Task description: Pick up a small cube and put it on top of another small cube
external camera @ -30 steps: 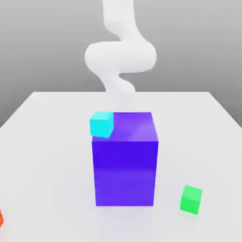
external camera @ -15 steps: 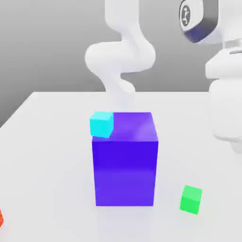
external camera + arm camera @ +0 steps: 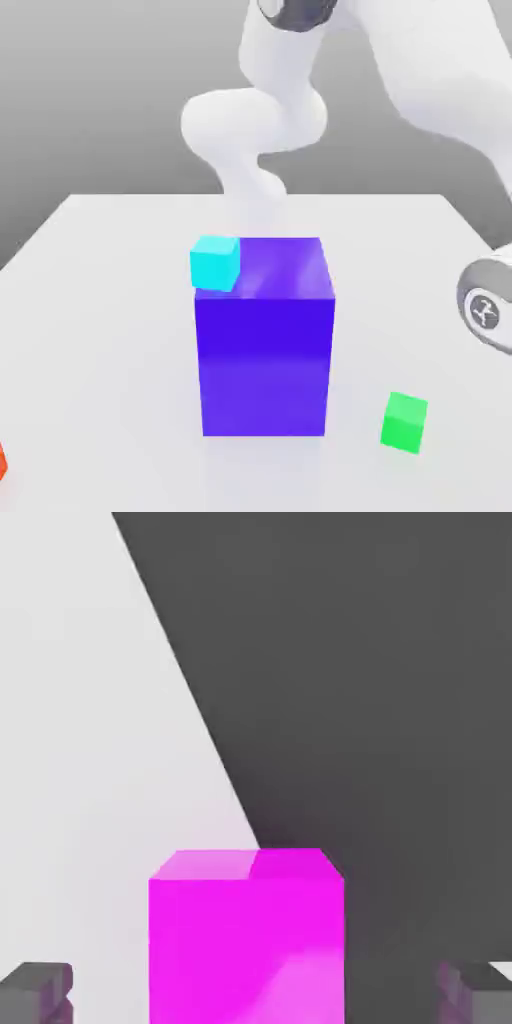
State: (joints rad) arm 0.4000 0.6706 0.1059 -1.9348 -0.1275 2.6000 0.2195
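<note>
Robot arm (image 3: 430, 75) — now arching down at the exterior view's right

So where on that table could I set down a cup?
The white table has a bare patch between the big blue block and the green cube, and a wider one on the block's other side, toward the red piece. It's crowded where the gripper straddles a magenta cube.

Hand view close above magenta cube (image 3: 247, 942)
</note>
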